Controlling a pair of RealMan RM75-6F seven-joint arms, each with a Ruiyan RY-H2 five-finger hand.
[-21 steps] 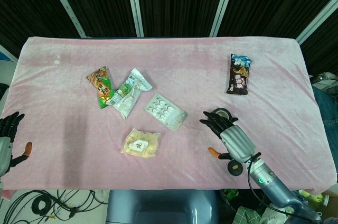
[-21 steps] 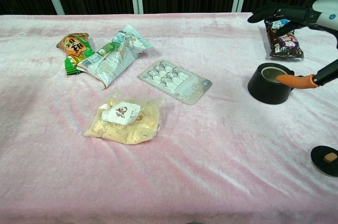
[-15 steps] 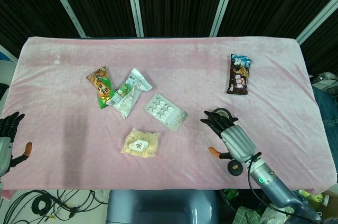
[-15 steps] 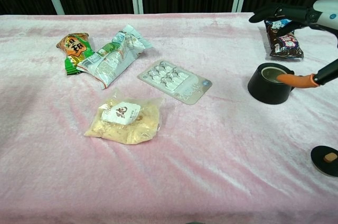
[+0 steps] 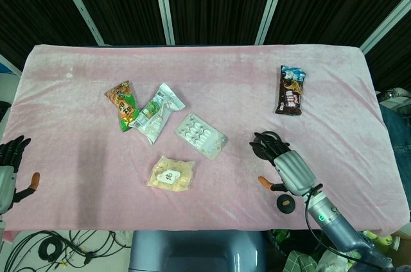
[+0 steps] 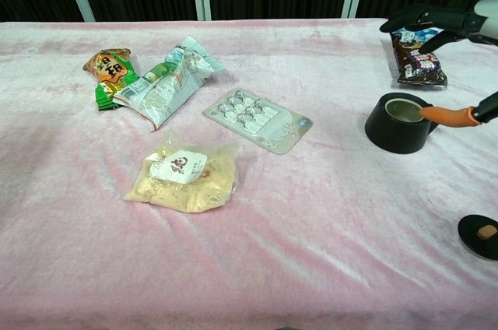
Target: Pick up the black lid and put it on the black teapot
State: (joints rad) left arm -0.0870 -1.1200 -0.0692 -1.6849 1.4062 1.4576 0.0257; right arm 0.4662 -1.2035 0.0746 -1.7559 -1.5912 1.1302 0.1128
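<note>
The black teapot stands open-topped on the pink cloth at the right. In the head view my right hand's dark fingers cover most of it. The black lid lies flat near the table's front edge, with a small tan knob on top, also seen in the chest view as the lid. My right hand hovers open between teapot and lid, holding nothing. Its fingers are spread above the pot and its orange-tipped thumb is beside the rim. My left hand is open at the table's left edge.
A dark chocolate pack lies behind the teapot. At left-centre are an orange-green snack pack, a white-green pack, a pill blister sheet and a beige bag. The lid sits close to the front edge.
My right hand has drifted slightly right and toward the front edge, its fingers still over the teapot. The teapot, the lid and the left hand have not moved.
</note>
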